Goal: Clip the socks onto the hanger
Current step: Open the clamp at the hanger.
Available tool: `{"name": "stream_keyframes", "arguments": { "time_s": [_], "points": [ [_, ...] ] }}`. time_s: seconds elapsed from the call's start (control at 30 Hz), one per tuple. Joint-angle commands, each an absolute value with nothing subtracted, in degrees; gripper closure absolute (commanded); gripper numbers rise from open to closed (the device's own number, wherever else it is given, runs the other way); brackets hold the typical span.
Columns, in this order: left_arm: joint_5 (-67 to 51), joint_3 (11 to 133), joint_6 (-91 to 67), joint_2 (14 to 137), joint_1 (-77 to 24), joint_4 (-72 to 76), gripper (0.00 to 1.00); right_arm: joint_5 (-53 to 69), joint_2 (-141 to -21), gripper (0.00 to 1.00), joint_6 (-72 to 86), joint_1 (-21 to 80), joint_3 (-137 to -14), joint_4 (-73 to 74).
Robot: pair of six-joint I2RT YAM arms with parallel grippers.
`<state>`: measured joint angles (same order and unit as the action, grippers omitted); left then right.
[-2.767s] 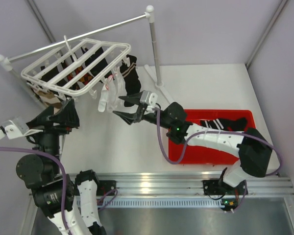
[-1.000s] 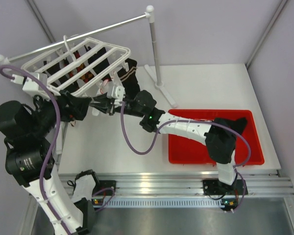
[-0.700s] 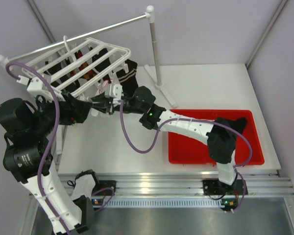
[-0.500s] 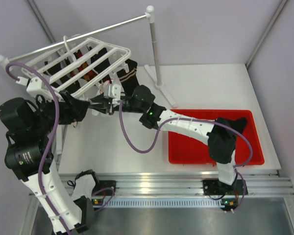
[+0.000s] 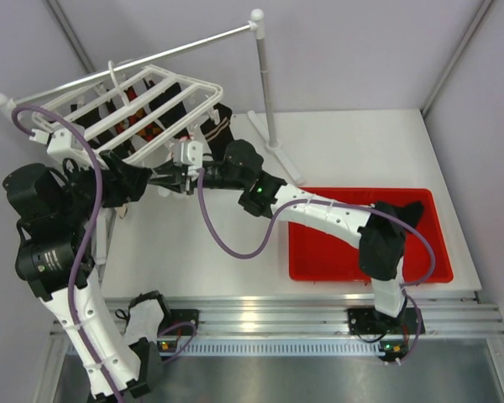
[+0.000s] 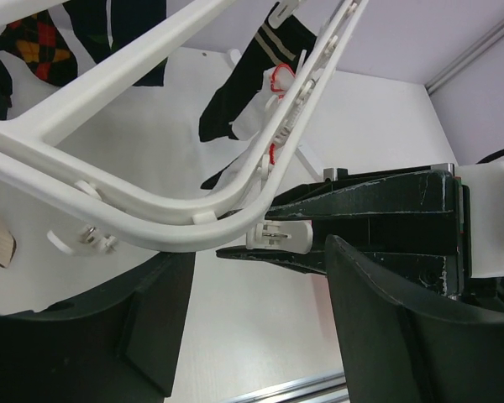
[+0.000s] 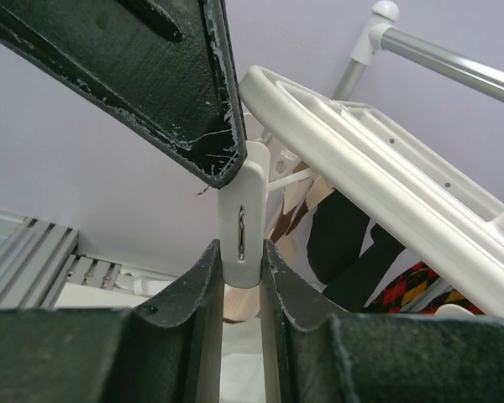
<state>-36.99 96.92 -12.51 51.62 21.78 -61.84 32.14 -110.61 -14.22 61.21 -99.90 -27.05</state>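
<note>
Right hand (image 5: 170, 174) is clenched at the near corner of the hanger (image 5: 189, 77) in the top view, having moved there from just to the right, where it hung half open a few seconds back. The left hand (image 5: 143, 180), which sat higher then, has dropped to meet it tip to tip. Just beyond the right hand's wrist a black striped sock (image 5: 221, 128) already hangs from the frame, and far back along its arm lies the red bin (image 5: 361, 264); I cannot tell sock from arm at the dark patch on the bin's far wall. From the left wrist, the left hand is released, its fingers (image 6: 386, 327) spread with a small white clip (image 6: 277, 235) in the gap between them, though narrower than a second ago. The right hand grasps that clip where it dangles under the hanger's curved corner, and neither hand carries a sock. From the right wrist, the clip stands upright, pinched between that hand's two fingers, and one left finger comes down from above and looks to touch the clip's top. My reading is that the arms have gone from travelling to working the clip itself, the right steadying it while the left closes to press it open or take it over. A sock must yet be brought before anything new is clipped.
</note>
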Motion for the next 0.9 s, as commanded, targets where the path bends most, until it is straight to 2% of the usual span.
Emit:
{"name": "stream_keyframes", "arguments": {
  "time_s": [0.0,0.43,0.87],
  "points": [
    [-37.2,96.3,-13.2,51.5,22.1,-55.9,0.32,34.3,-107.5,1.0,-14.9,60.7,-102.4,-25.3],
    [-40.5,92.3,-16.4,51.2,22.1,-49.3,0.33,34.7,-108.0,1.0,-16.2,60.7,-105.0,-20.1],
    [-41.3,90.8,-17.0,51.5,22.1,-45.6,0.4,35.0,-109.4,1.0,-16.7,60.8,-107.8,-16.2]
  ]
}}
